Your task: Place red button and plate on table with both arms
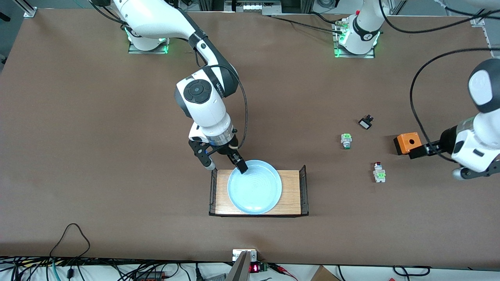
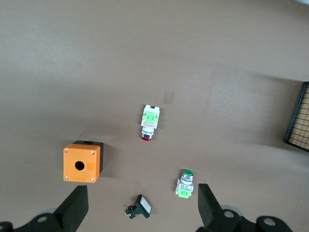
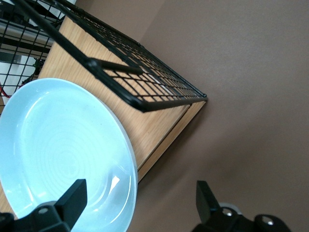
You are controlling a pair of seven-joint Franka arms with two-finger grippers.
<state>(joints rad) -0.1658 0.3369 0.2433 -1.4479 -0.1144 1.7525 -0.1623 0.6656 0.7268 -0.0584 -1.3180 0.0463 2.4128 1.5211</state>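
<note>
I count one plate (image 1: 254, 187), one tray (image 1: 295, 193), two push-button switches, one orange box (image 1: 407, 142) and one small black-and-white part (image 1: 365, 123) on the brown surface (image 1: 97, 136). The plate lies on the wooden tray, which has black wire ends. My right gripper (image 1: 226, 165) is down at the plate's rim on the side toward the robots, jaws released, one finger over the rim inside the plate and the other outside it, past the tray's edge.

The red button (image 1: 378, 172) lies on its side on the surface toward the left arm's end, well apart from the tray, its red cap pointing toward the robots. The green-capped switch (image 1: 346, 140) lies farther from the front camera than the red button, and the black-and-white part farther still.

My left gripper (image 2: 140, 208) hovers above the orange box and the switches, jaws spread wide and holding nothing. The box has a round hole in its top face.

The only writing I see is on the right arm's wrist, and I cannot read it.
</note>
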